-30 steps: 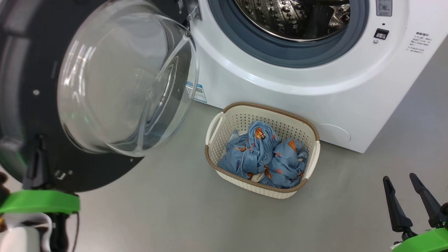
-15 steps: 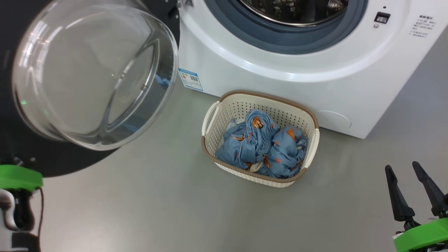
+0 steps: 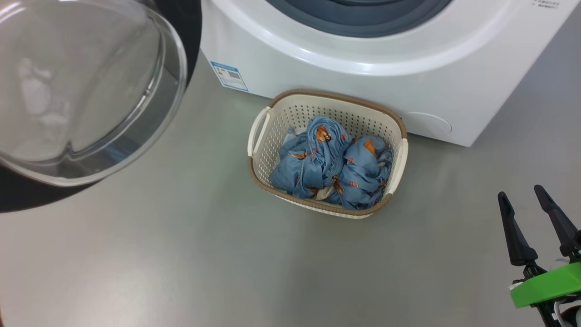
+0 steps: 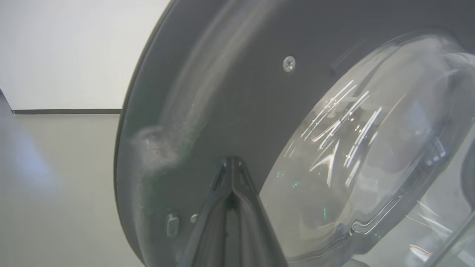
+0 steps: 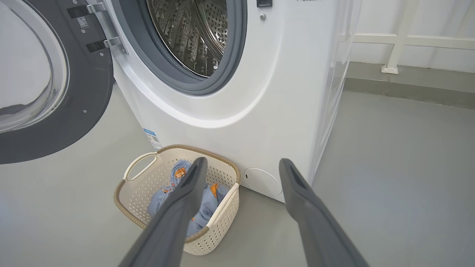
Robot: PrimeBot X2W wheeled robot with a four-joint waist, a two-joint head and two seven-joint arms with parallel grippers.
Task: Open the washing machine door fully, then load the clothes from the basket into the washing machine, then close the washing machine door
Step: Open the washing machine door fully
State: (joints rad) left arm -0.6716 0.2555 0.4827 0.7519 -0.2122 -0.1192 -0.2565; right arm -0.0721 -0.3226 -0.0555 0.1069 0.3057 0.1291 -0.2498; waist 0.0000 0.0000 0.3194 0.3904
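The washing machine door [image 3: 27,195] stands swung open at the left, its glass bowl [image 3: 86,91] bulging toward me. My left gripper [image 4: 232,160] is shut, its tips together close against the door's black inner face [image 4: 241,92]. The washing machine [image 3: 363,81] is white, and its steel drum [image 5: 185,33] is open. In front of it the basket [image 3: 258,131] sits on the floor holding the clothes [image 3: 331,163], blue with orange bears. My right gripper [image 3: 521,193] hangs open and empty, right of the basket and above the floor; in its own wrist view the right gripper [image 5: 243,162] points toward the machine's lower front, right of the basket [image 5: 122,200].
Grey floor [image 3: 181,263] spreads around the basket. A blue label [image 3: 229,76] marks the machine's lower left front. A white wall and a railing [image 5: 400,40] stand behind the machine's right side.
The head camera has tilted down, so the machine and basket sit higher in view. The door has swung further left. The left wrist's green collar has left the head view.
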